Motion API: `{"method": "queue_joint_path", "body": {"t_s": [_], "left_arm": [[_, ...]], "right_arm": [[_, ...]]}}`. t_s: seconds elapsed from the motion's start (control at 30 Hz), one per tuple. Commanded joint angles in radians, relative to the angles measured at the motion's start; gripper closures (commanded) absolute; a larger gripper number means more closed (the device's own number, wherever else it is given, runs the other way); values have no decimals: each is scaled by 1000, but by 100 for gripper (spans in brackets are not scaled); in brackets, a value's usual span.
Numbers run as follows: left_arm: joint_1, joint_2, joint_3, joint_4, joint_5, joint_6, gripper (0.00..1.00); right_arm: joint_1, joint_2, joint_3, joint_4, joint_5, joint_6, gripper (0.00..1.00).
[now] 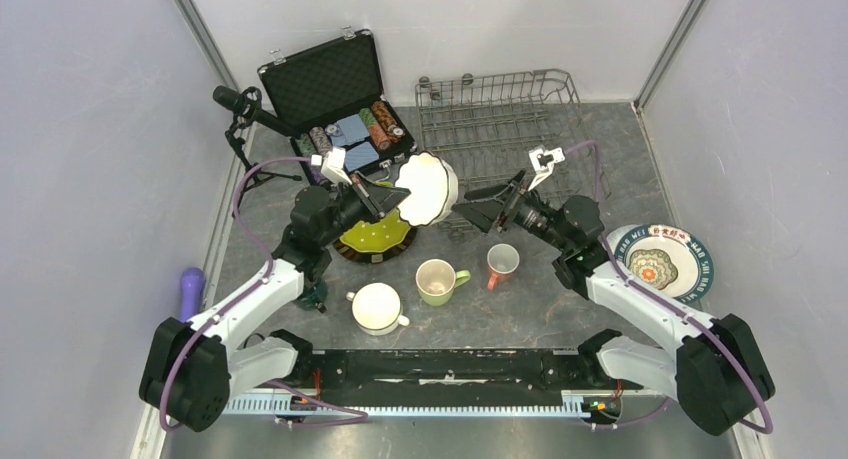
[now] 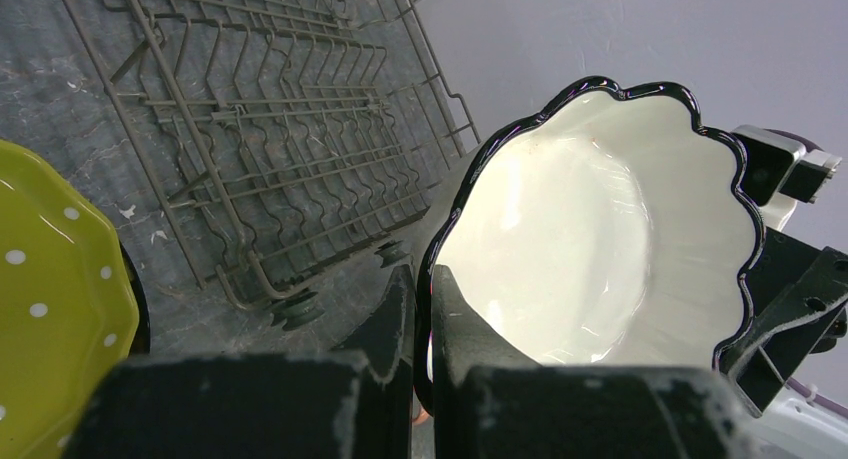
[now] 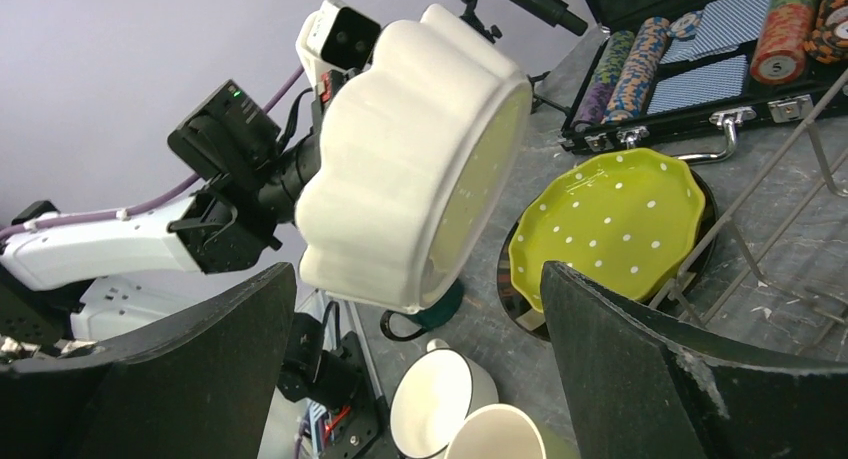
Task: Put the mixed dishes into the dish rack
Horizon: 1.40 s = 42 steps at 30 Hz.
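Grips a white scalloped bowl (image 1: 432, 187) in the left jaws, pinched shut across its dark-glazed rim with one finger inside and one outside. Holds it clear of the desk (image 1: 540, 314), tipped up on edge, with the inside facing the left wrist view and the pale outer wall facing the right one. Hangs over the right part of a lime-green dotted plate (image 1: 372, 237), just short of the near left corner of the dish rack (image 1: 500, 114).

Spreads the right jaws wide, gripping nothing, aimed at the bowl from the right and near it. Cannot tell whether the fingertips touch it.

Places the rack flat at the far side of the desk, close to the back wall and just right of an open black case (image 1: 325, 84) holding poker chips (image 1: 380, 124).

Shows other crockery on the near desk, all upright and apart from one another:
- a white two-handled pot (image 1: 377, 307)
- a light-green mug (image 1: 437, 280)
- a salmon-pink mug (image 1: 502, 263)

Adds one more at the right edge — a patterned plate (image 1: 662, 261), lying flat beside the right arm.
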Motion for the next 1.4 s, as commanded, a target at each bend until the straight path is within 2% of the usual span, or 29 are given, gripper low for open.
{"method": "queue_joint_path", "body": {"t_s": [0.0,0.33,0.43,0.63,0.73,0.8,0.83,0.9,0.93,1.03,1.07,1.27,1.37], "left_arm": [[-14,-18,26,147,-15,-49,98],[-32,-16,27,132,-43,-22,98],[-35,-15,28,133,-48,-13,98],[-41,-10,32,130,-57,-10,98],[-45,-3,35,129,-59,-12,98],[-46,5,35,132,-60,-10,98],[-48,7,33,133,-58,-9,98],[-48,16,33,134,-59,-7,98],[-48,24,34,136,-63,-7,98],[-48,52,36,147,-94,-3,93],[-48,66,43,148,-105,3,90],[-48,186,133,140,-100,9,64],[-48,250,176,164,-78,-12,60]], "right_arm": [[31,20,57,30,87,27,1],[76,47,87,26,143,46,1],[80,55,87,16,149,53,10],[91,70,91,-13,155,54,9],[93,71,88,-10,164,55,22],[93,70,83,4,170,57,43],[93,69,82,7,173,60,49],[92,68,78,9,185,63,74],[92,67,76,6,198,62,79],[90,54,71,-15,255,50,81],[90,46,68,-25,291,49,85],[60,34,106,-119,440,18,98],[18,47,134,-181,482,23,100]]}}
